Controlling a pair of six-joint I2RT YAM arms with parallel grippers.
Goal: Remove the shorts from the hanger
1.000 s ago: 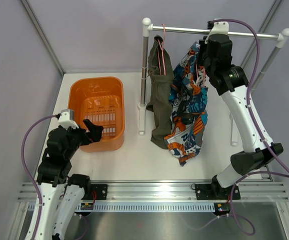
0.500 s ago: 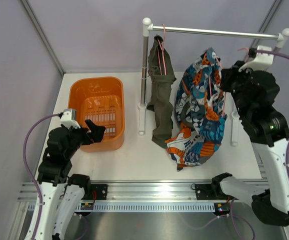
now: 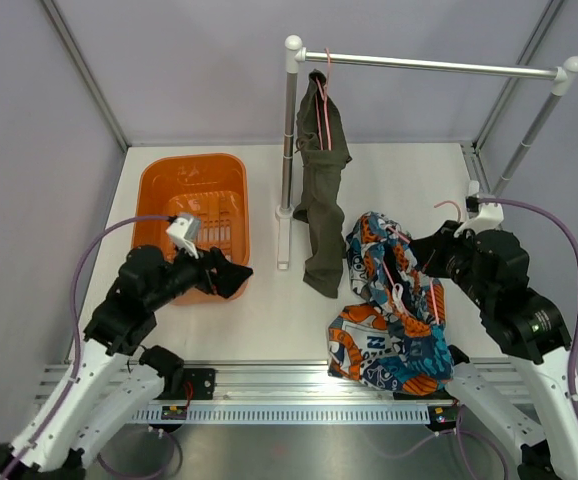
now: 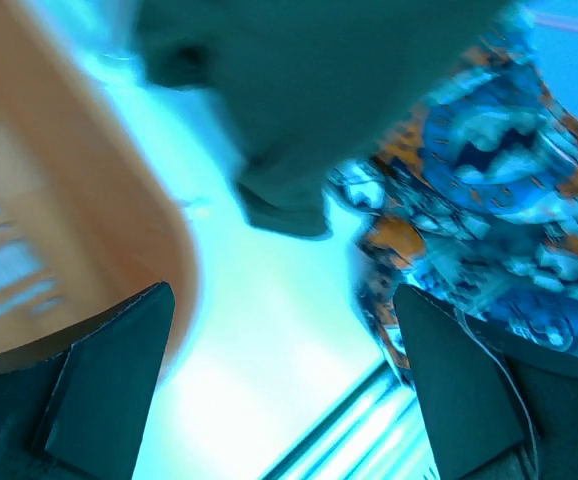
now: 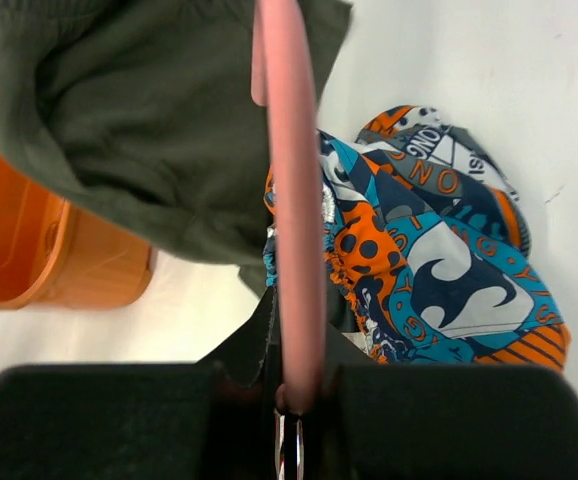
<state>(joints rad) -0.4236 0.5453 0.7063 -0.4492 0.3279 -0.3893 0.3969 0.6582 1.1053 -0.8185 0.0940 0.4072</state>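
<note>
Between the pressed-together fingers of the right gripper (image 5: 291,405) sits a pink hanger (image 5: 287,200), pinched tight. The printed shorts (image 3: 394,330) hang from the hanger over the table (image 3: 269,320) just in front of those fingers, close to the near edge. The olive-green shorts (image 3: 321,190) hang from the rail (image 3: 429,66), farther past the fingers. The left gripper (image 4: 279,400) has its fingers spread wide, with bare table ahead and the orange basket (image 3: 154,190) just beside. Its view is blurry. I cannot tell how the printed shorts are attached to the hanger.
</note>
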